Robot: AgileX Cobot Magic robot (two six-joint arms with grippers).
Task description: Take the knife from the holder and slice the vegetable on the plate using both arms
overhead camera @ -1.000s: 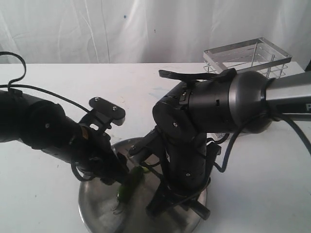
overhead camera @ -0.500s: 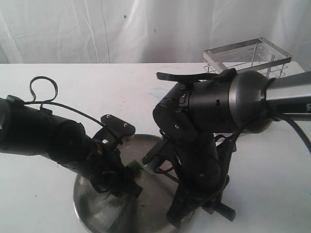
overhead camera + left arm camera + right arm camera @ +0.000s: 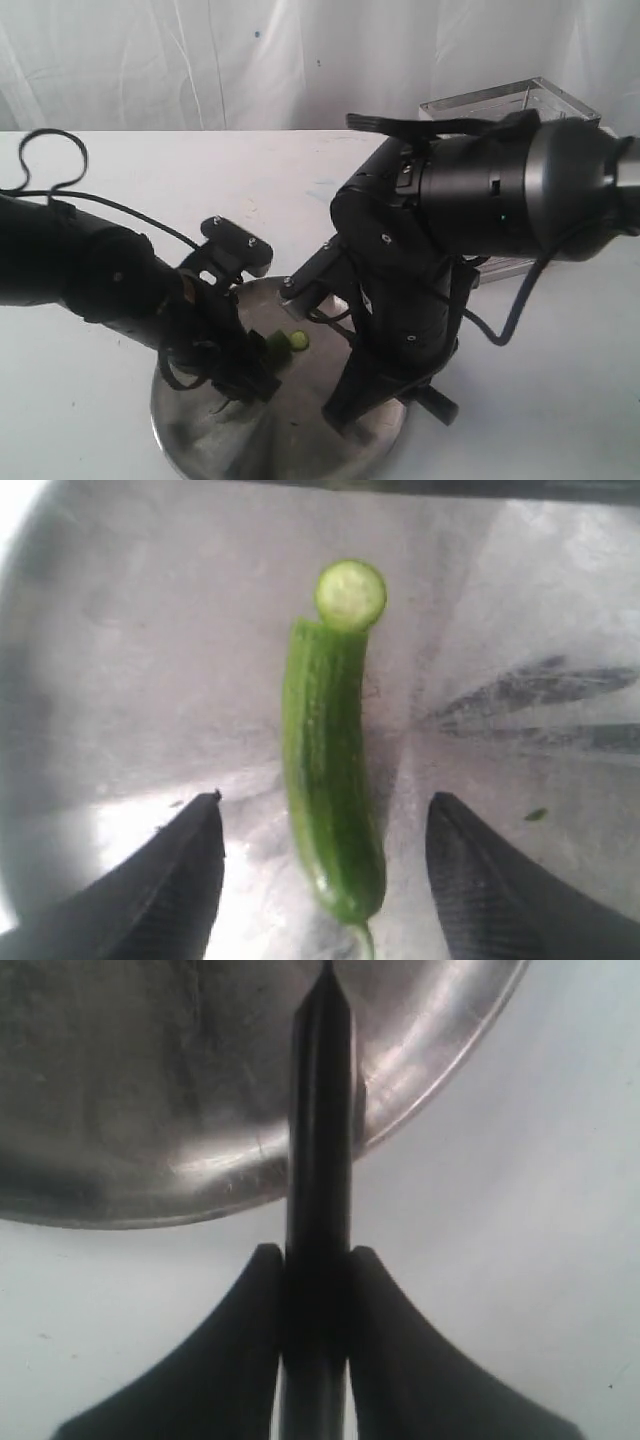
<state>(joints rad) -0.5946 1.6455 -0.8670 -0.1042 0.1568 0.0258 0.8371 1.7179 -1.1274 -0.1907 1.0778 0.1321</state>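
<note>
The green vegetable [image 3: 330, 780] lies on the steel plate [image 3: 150, 660], with a round cut slice [image 3: 350, 593] at its far end. My left gripper [image 3: 327, 798] is open and low over the plate; one finger stands on each side of the stem end, neither touching it. In the exterior view the vegetable [image 3: 275, 346] and slice [image 3: 298, 340] show between the two arms. My right gripper [image 3: 318, 1260] is shut on the black knife [image 3: 320, 1110], whose point reaches over the plate rim [image 3: 440, 1080]. The wire holder [image 3: 505, 100] stands at the back right, partly hidden.
The bulky right arm [image 3: 400, 300] leans over the plate's right half [image 3: 300, 450] and hides it. The left arm [image 3: 100, 280] comes in from the left, a black cable [image 3: 50, 150] looping behind it. White tabletop [image 3: 560, 400] surrounds the plate.
The right arm has risen and swung back left from the plate's near right edge. A round slice now shows beside the vegetable. The left arm has shifted slightly.
</note>
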